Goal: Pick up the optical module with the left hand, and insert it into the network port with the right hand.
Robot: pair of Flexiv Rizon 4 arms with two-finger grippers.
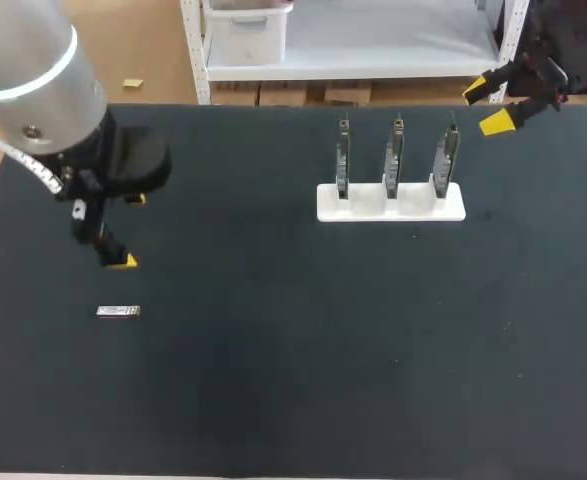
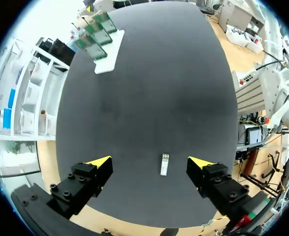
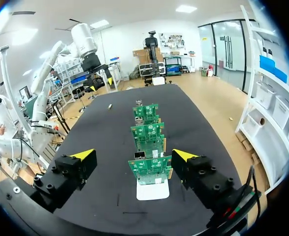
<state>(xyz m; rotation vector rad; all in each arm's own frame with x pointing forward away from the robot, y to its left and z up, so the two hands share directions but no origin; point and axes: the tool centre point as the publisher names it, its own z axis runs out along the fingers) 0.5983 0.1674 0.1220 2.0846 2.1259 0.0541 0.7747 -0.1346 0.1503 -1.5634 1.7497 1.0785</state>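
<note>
**Left gripper hangs open over small module, well clear of the board stand**

The optical module (image 2: 164,163) lies flat on the dark mat (image 1: 293,380), well apart from the white stand (image 1: 391,208) and off to its left, on my left arm's side. My left gripper (image 2: 150,161) hovers over it with its fingers spread wide and nothing between them but the mat. The module sits between the two yellow tips, a little nearer one of them, with its long side running away from the wrist.

I judge the module to be light, stiff and smooth-sided, a slim metal-looking bar that could skate on the mat if nudged. The two long flanks near the middle look like the place to pinch it, leaving one end free for the handover.

My right gripper (image 1: 486,105) hangs just beyond the stand's right end, fingers likewise apart and empty, pointing down the row of three upright circuit boards (image 3: 149,169). I cannot pick out the network port for certain from here
</note>
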